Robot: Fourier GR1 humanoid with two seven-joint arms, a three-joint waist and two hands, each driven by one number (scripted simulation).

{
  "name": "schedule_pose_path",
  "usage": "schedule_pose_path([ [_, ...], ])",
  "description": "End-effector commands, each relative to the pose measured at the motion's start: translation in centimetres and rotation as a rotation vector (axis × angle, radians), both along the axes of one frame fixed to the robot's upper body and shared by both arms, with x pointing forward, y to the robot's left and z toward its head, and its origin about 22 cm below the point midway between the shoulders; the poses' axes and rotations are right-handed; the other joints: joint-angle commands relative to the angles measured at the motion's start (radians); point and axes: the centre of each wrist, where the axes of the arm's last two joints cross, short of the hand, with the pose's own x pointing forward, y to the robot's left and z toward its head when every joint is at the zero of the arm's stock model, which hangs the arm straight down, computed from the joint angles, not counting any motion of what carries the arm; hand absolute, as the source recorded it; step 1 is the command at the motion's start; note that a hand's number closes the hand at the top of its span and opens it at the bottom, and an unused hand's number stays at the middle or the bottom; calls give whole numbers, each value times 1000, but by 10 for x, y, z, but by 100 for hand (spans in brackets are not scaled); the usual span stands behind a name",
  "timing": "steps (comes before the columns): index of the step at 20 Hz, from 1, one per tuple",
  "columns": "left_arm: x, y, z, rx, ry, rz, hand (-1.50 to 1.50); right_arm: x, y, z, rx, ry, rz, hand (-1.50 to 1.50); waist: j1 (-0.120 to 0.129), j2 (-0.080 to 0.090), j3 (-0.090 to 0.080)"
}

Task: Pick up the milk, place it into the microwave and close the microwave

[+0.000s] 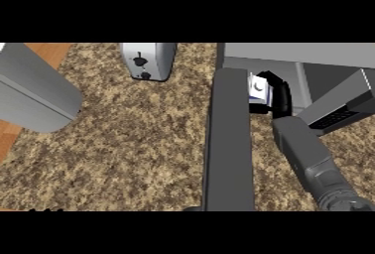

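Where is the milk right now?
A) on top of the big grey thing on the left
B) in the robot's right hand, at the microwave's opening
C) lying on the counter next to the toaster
B: the right hand has its fingers curled round the milk just past the open microwave door, far from the toaster.

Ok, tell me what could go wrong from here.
1. The right hand holds the milk right beside the open microwave door; the carton could catch the door's edge on the way in.
2. The fingers hide much of the carton, so it may tip when released.
3. The forearm lies along the door and could get in the way when it closes.
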Motion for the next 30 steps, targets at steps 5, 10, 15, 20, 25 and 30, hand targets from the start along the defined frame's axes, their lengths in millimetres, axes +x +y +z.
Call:
schedule_pose_path([
  [5,5,5,-4,-8,0,-24,-150,15,-12,24,-81,-71,-53,150,18,10,1],
  [10,8,2,-9,-3,-6,-14,-150,25,-3,38,-5,-166,-83,150,32,18,2],
  [15,6,3,-7,-1,6,-22,-150,24,-17,39,-137,-215,-184,150,39,20,1],
  [20,14,3,-12,-6,1,-37,-150,28,-12,45,-179,-242,-289,150,43,28,1],
  [25,16,0,-12,-8,-9,-58,-150,34,-2,54,-188,-238,-327,150,69,31,1],
  [30,16,7,-12,18,-4,-71,-150,-9,-76,4,-463,25,-642,-150,86,55,-12],
])
